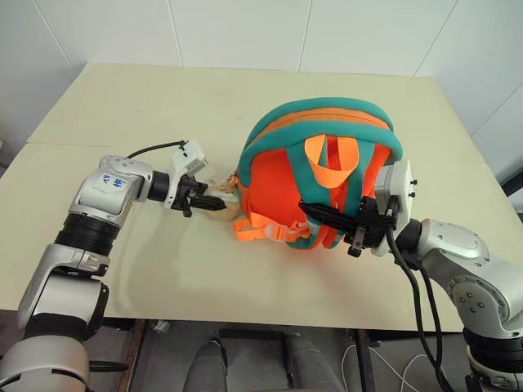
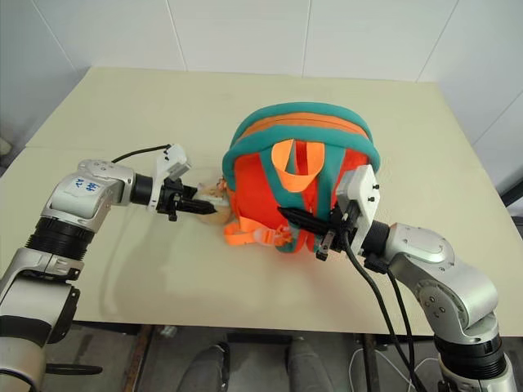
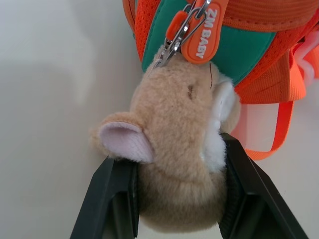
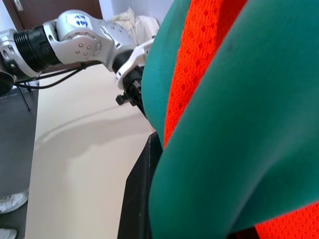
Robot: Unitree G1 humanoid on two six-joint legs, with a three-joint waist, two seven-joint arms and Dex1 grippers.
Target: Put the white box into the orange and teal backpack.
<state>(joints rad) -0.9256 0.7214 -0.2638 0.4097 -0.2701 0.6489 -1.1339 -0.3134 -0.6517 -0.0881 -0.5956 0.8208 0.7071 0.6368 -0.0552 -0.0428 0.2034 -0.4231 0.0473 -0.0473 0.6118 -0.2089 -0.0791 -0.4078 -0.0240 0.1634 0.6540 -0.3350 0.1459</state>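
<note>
Right gripper [image 1: 331, 219] is clamping the soft orange-and-teal backpack [image 1: 282, 175] by a teal strap at frame center, left gripper [image 3: 174, 199] is squeezing its squashy beige plush toy [image 3: 174, 164]; limp fabric, likely sagging, so rim grips look safer.

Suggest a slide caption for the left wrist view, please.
Left gripper closed on the beige plush toy clipped to the orange and teal backpack.
</note>
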